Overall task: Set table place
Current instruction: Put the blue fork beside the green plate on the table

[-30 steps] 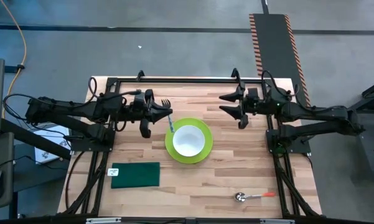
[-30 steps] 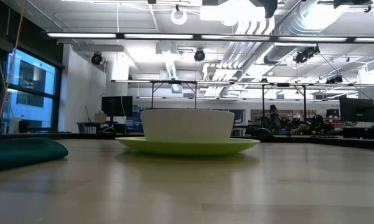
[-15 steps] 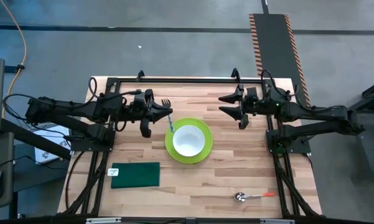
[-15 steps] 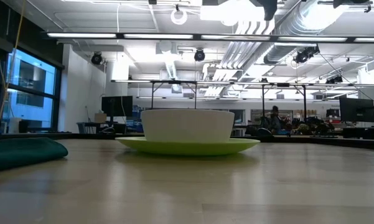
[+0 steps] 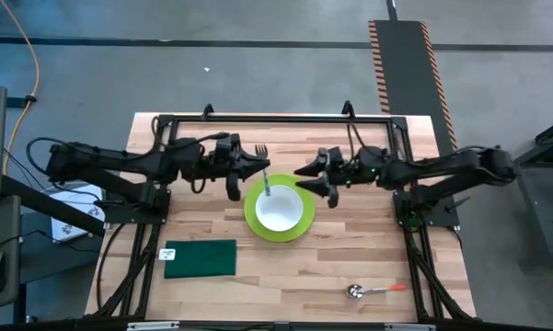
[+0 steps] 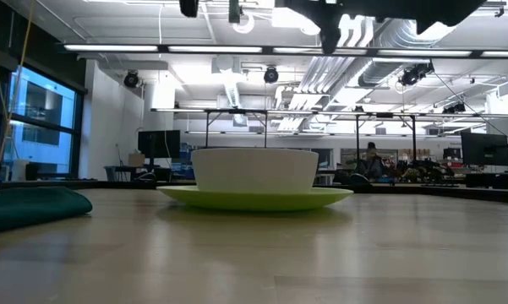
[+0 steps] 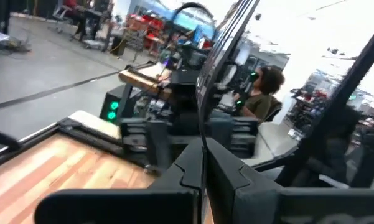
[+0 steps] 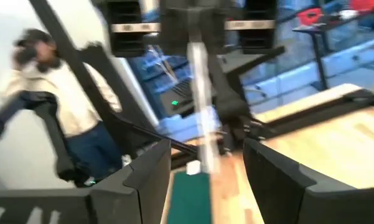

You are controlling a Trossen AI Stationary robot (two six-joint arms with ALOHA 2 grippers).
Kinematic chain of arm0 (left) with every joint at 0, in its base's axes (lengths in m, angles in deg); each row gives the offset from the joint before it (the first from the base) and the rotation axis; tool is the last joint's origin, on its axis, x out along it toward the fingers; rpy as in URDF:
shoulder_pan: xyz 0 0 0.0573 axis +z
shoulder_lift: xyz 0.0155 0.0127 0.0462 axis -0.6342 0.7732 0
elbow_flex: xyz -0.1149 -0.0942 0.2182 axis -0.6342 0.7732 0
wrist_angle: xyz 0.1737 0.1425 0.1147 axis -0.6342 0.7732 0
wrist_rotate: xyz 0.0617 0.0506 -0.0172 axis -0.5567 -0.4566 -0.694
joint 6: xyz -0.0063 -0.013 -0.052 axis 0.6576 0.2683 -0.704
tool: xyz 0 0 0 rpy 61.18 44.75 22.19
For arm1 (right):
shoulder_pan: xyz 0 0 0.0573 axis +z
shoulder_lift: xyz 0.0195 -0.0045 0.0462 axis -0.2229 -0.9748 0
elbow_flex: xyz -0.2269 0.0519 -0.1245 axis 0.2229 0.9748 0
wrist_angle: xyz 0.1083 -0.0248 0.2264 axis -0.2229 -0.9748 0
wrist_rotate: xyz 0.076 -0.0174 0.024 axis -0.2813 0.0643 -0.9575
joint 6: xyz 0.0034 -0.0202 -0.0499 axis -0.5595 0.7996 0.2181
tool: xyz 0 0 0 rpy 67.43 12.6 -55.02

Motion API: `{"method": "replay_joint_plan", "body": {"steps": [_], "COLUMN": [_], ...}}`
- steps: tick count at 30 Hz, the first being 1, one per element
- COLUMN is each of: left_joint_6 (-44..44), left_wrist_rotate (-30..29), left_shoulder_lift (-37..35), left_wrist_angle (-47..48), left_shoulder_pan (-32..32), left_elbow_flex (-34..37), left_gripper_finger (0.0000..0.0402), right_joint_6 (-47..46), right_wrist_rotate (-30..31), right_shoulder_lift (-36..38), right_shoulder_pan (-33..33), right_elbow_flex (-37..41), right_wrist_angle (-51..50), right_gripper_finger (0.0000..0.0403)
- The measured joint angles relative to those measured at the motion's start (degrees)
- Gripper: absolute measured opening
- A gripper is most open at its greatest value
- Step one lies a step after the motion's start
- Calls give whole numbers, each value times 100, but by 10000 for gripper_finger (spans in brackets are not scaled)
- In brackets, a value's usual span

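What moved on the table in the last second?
The left end effector, shut on the fork, carried it toward the bowl. The right end effector, open, reached in toward the fork. Bowl, plate, green cloth and spoon stayed put.

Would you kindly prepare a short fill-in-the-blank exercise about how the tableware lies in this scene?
1. The white bowl sits on a ____ plate.
2. The left end effector holds a ____ above the plate's edge.
3. The spoon has a handle tip coloured ____.
4. The folded cloth on the table is dark ____.

Missing words: green; fork; orange; green
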Motion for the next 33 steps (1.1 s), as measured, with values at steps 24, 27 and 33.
{"method": "replay_joint_plan", "body": {"steps": [24,27,33], "left_joint_6": [-103,-99,-90], "left_wrist_rotate": [195,198,202], "left_shoulder_lift": [196,196,196], "left_wrist_angle": [-207,-199,-175], "left_shoulder_pan": [92,92,92], "left_elbow_flex": [-4,-4,-2], "left_gripper_finger": [0,0,0], "right_joint_6": [-81,-72,-87], "right_wrist_rotate": [-343,-342,-342], "right_shoulder_lift": [-2017,-1946,-1907], "right_shoulder_pan": [213,213,211], "right_elbow_flex": [-1843,-1820,-1805], "right_wrist_angle": [-236,-293,-495], "right_gripper_finger": [192,183,144]}}
